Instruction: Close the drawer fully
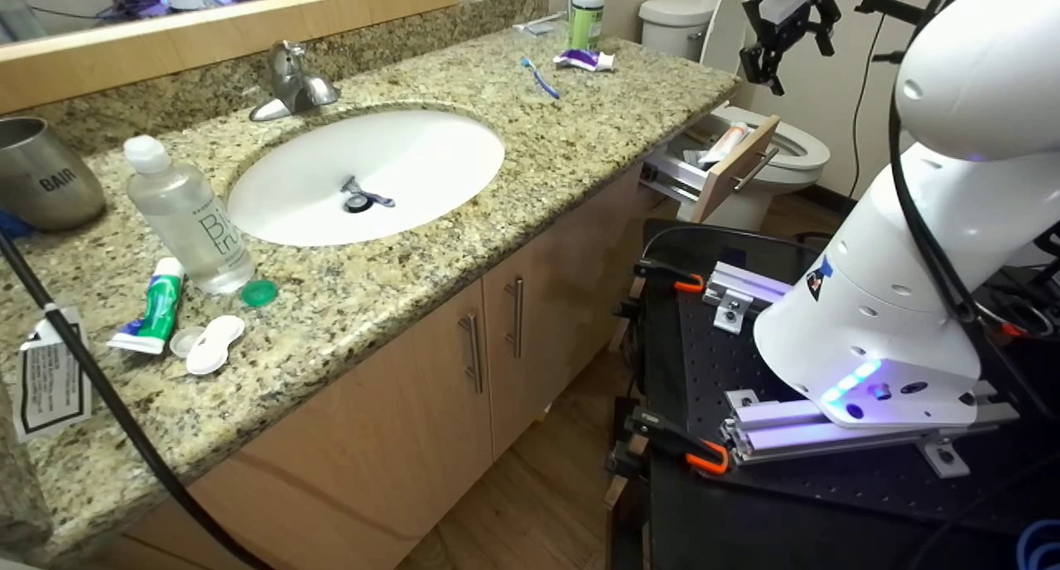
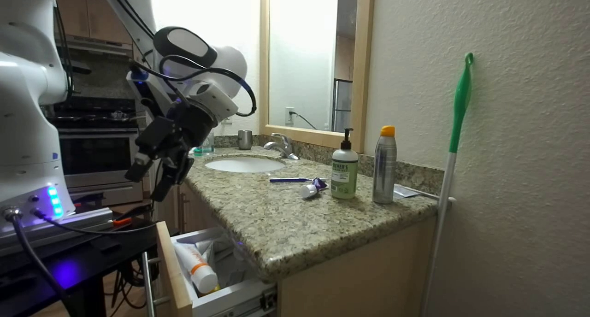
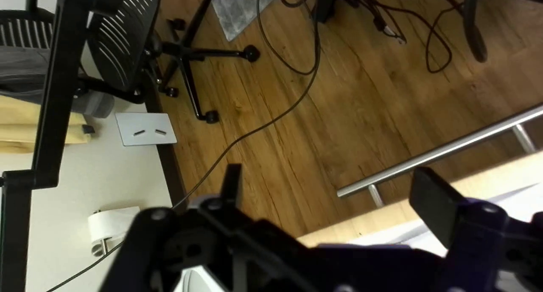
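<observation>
The drawer (image 1: 734,172) is pulled out from under the counter's end in both exterior views, with its tan wood front (image 2: 171,271) and pale sides showing. Its metal bar handle (image 2: 148,284) is on the outer face. A white tube with an orange band (image 2: 196,266) and other items lie inside. My gripper (image 1: 801,70) is open and empty, in the air above the drawer front, apart from it; it also shows in an exterior view (image 2: 146,185). In the wrist view, the drawer front (image 3: 382,217) and handle (image 3: 441,154) appear below and between my spread fingers (image 3: 328,172).
The granite counter (image 1: 397,292) holds a sink, a soap bottle (image 2: 344,174), a spray can (image 2: 384,169) and a toothpaste tube (image 1: 585,60). A toilet (image 1: 799,143) stands beyond the drawer. The robot's black cart (image 1: 704,346) stands close to the cabinet.
</observation>
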Motion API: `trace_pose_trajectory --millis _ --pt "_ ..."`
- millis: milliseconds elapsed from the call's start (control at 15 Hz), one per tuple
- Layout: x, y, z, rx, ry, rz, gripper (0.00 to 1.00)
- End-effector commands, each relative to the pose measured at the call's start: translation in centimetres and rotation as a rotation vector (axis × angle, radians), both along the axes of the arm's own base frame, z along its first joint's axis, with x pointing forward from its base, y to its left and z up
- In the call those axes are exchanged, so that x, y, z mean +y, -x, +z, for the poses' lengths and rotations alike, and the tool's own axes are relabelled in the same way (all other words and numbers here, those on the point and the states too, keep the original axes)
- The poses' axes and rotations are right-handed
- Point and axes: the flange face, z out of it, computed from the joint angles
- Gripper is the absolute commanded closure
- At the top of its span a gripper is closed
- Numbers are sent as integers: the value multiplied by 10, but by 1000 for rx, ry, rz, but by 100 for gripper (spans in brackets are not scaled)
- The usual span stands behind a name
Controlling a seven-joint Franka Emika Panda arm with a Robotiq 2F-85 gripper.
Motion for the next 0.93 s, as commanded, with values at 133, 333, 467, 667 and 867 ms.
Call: trace_pose_trajectory --millis 133,333,467,667,867 --pt "-45 -31 -36 -126 117 -66 0" --pt "-39 -32 -35 -109 98 -54 0" --pt "-42 -32 -37 -110 106 -58 0" --pt "-45 -18 -39 51 103 37 0" --pt "-56 13 -55 161 58 162 0"
